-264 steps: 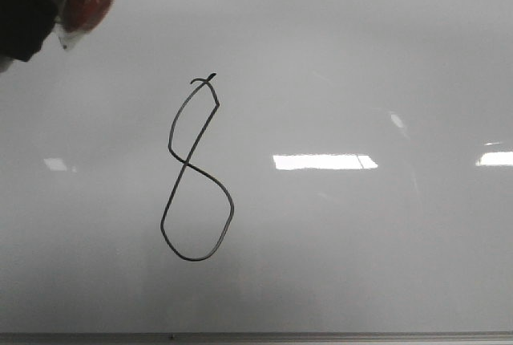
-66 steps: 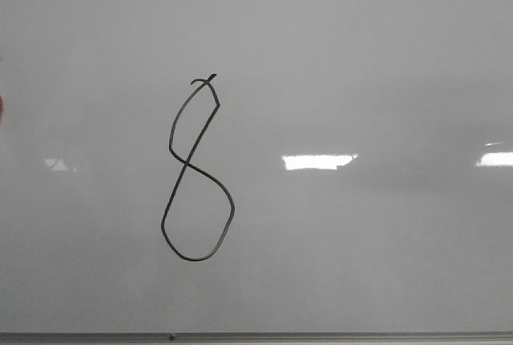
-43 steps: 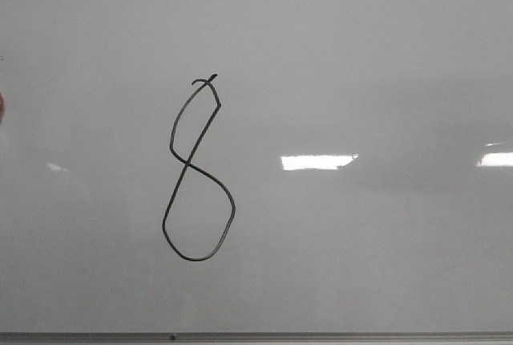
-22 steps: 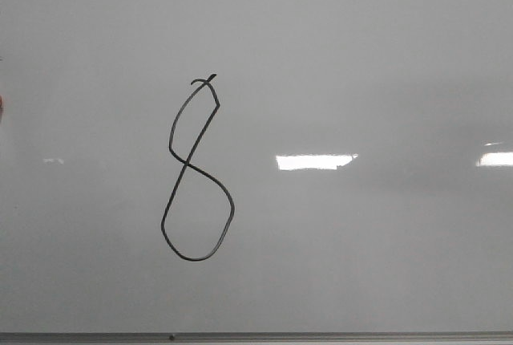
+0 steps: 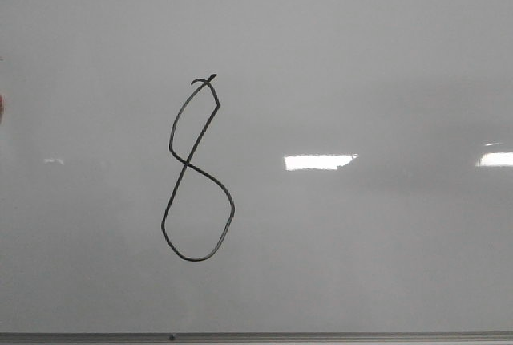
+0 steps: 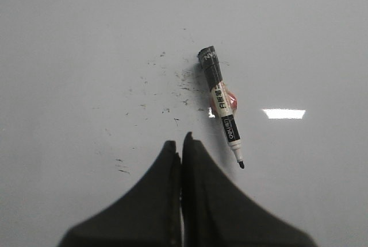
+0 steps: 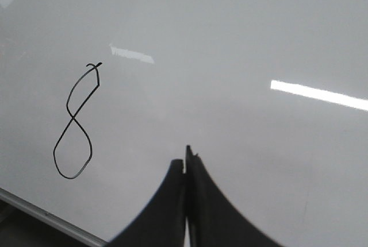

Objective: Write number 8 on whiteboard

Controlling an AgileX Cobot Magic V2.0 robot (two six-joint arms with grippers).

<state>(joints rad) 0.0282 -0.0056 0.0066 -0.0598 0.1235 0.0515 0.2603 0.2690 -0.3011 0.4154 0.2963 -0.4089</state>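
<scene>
The number 8 (image 5: 196,172) is drawn in thin black line on the whiteboard (image 5: 361,56), tall, narrow and slanted, with a small hook on top. It also shows in the right wrist view (image 7: 76,123). A black and white marker (image 6: 222,106) lies loose on the board (image 6: 69,40), uncapped, tip toward the fingers. My left gripper (image 6: 180,143) is shut and empty, a little apart from the marker. My right gripper (image 7: 185,165) is shut and empty above the board (image 7: 259,29), to the right of the 8. Neither gripper shows in the front view.
The board's grey metal frame edge runs along the front (image 5: 321,336) and shows in the right wrist view (image 7: 40,212). Small black smudge marks (image 6: 167,83) dot the board beside the marker. A sliver of reddish thing (image 5: 1,108) sits at the left edge.
Six seconds ago the left gripper with the marker was at the top left of the front view; it has left that view. In the last second only light reflections shift.
</scene>
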